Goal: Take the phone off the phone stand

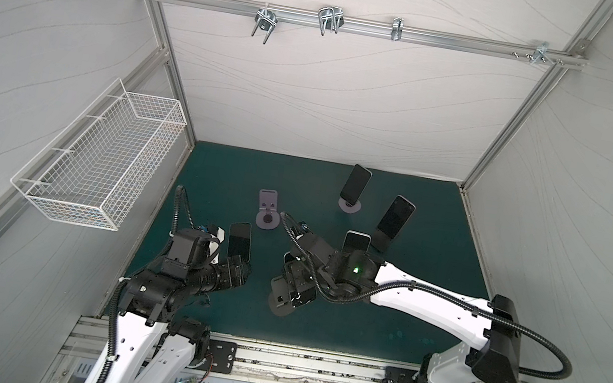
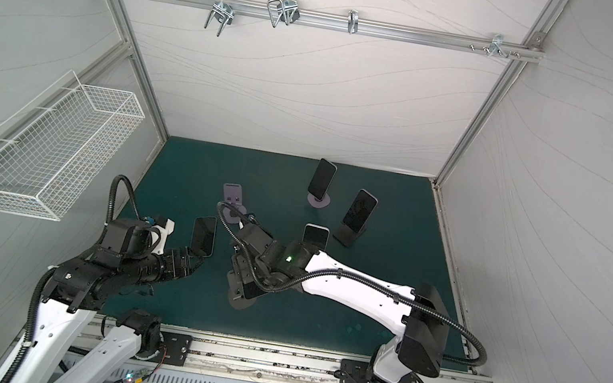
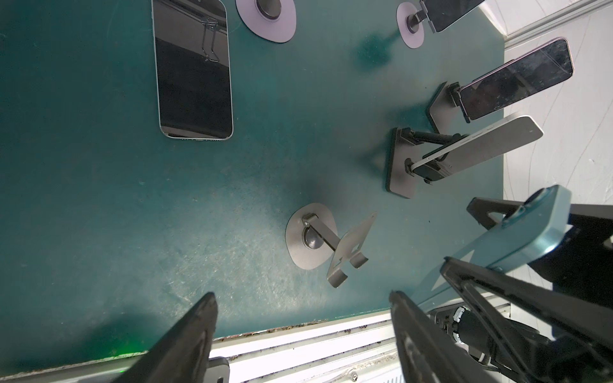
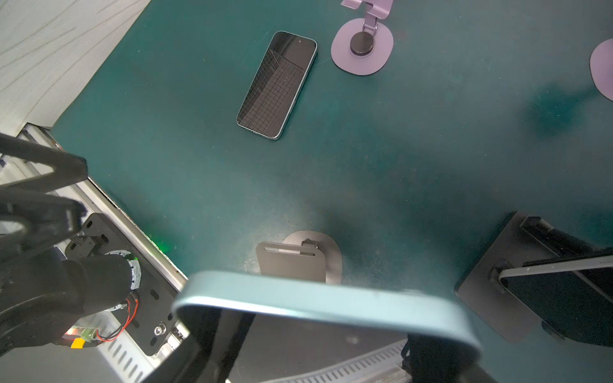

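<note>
My right gripper (image 4: pixel 315 348) is shut on a light teal phone (image 4: pixel 331 298), gripping it by its long edges. It holds the phone in the air just above an empty dark grey phone stand (image 4: pixel 298 258) with a round base. The left wrist view shows that phone (image 3: pixel 530 232) tilted and clear of the stand (image 3: pixel 311 238). In both top views the right gripper (image 1: pixel 290 289) hangs over the stand (image 1: pixel 283 309) near the front middle of the green mat. My left gripper (image 3: pixel 303 298) is open and empty, to the left of the stand.
A dark phone (image 1: pixel 239 240) lies flat on the mat beside the left gripper. Behind stand an empty purple stand (image 1: pixel 267 211) and three stands with phones (image 1: pixel 355 186) (image 1: pixel 394 220) (image 1: pixel 356 243). A white wire basket (image 1: pixel 98 166) hangs on the left wall.
</note>
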`<state>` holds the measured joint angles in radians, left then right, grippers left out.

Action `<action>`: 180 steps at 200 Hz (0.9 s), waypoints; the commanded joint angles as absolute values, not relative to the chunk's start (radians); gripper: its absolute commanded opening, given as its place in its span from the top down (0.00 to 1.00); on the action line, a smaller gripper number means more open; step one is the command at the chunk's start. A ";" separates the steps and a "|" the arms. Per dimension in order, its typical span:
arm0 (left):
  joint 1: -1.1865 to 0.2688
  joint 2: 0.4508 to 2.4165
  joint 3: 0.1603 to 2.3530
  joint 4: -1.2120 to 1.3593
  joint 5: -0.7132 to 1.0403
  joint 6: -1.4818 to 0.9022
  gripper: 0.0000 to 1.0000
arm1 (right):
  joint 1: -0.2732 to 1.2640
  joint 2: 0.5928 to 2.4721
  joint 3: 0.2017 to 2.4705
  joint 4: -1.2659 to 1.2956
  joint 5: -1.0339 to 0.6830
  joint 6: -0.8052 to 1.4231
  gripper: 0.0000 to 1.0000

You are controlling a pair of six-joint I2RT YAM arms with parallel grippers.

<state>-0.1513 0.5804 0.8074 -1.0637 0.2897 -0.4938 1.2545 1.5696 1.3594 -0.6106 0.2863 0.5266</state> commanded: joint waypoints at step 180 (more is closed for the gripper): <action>-0.176 0.588 0.839 -1.023 0.287 -0.514 0.17 | 1.246 1.352 1.161 -0.598 0.256 0.600 0.36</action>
